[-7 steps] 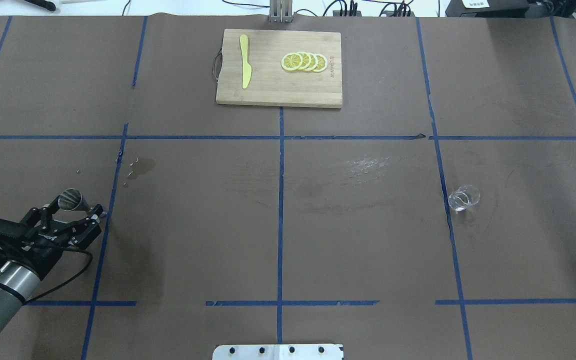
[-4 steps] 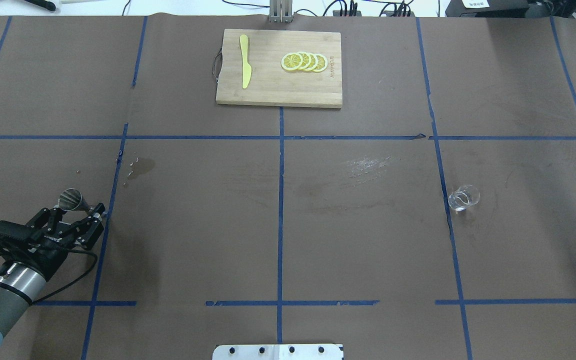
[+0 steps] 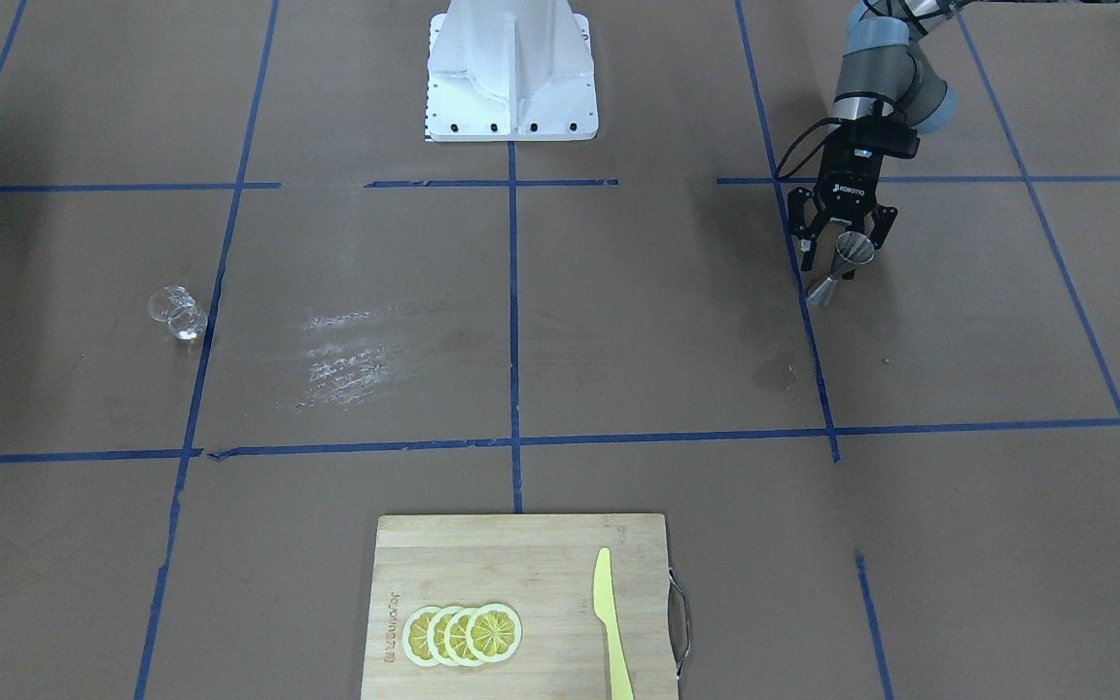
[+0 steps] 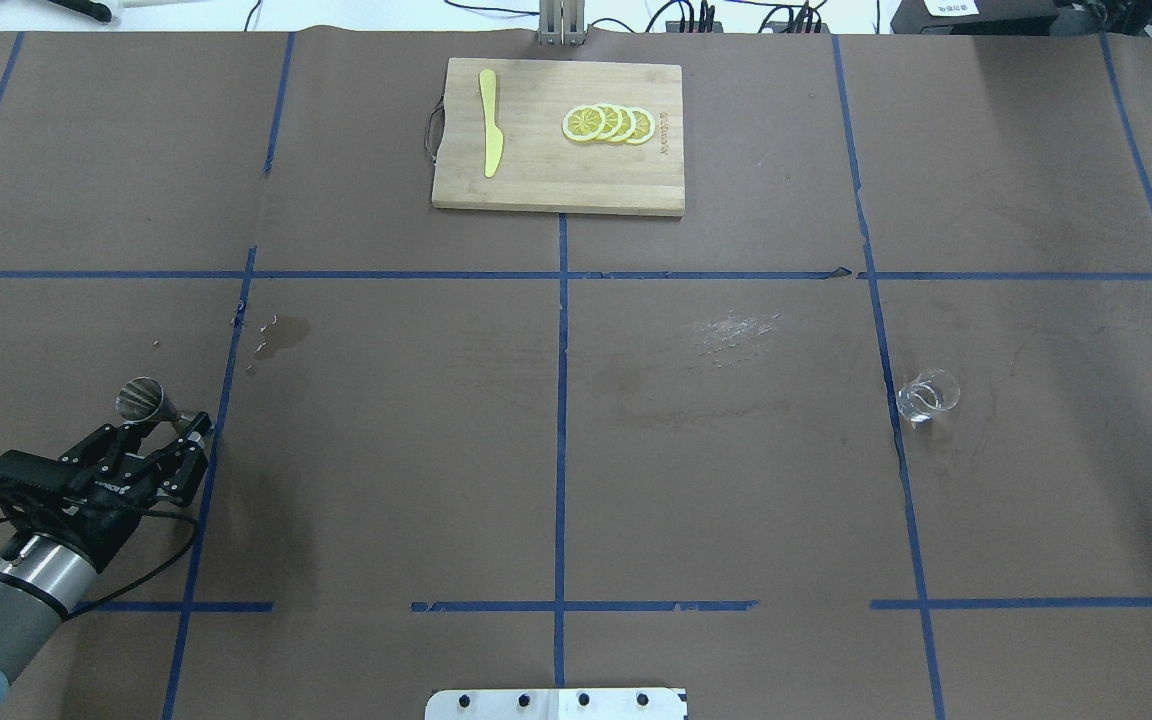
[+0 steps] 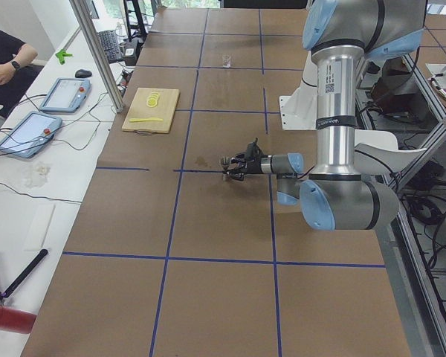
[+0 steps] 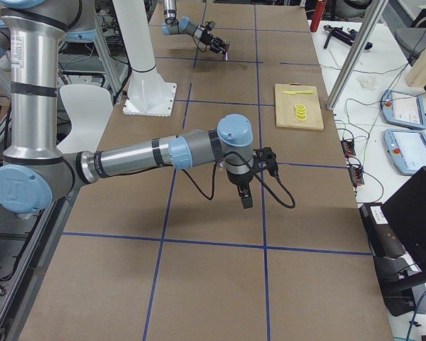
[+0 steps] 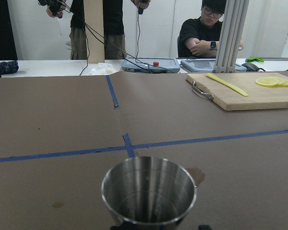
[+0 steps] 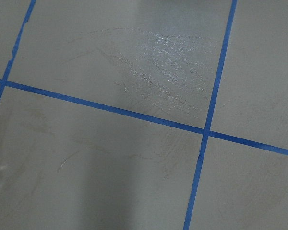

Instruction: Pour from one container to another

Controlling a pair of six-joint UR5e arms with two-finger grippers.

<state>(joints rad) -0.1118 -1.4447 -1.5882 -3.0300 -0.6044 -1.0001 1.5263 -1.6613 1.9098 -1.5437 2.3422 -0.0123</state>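
Job right now: I think it is grabbing the metal cup point(image 4: 147, 402) so it can be tipped into the glass point(image 4: 928, 394)
Metal cup: it stands on the robot's left side of the table, just beside a blue tape line, with its open mouth up
Left gripper point(image 4: 166, 428): its fingers are partly open, one on each side of the cup's thin middle, and I think they are not squeezing it yet
Which way: the cup is right in front of the left gripper, between the fingers, on the side away from the robot
Cup's long line: up and down, while the gripper lies low and flat, so the fingers only need to close from the sides
Glass: far over on the robot's right side, well apart from the cup, next to another tape line
Right gripper point(image 6: 246, 200): it hangs over the table pointing down, and I cannot tell if it is wide or narrow
Nearer arm: the left arm is at the cup, and the right arm is nearer the glass
Writing: small white letters on the left gripper look like ROBOTIQ, and the cutting board point(image 4: 536, 170) has a mark on one edge too small to read
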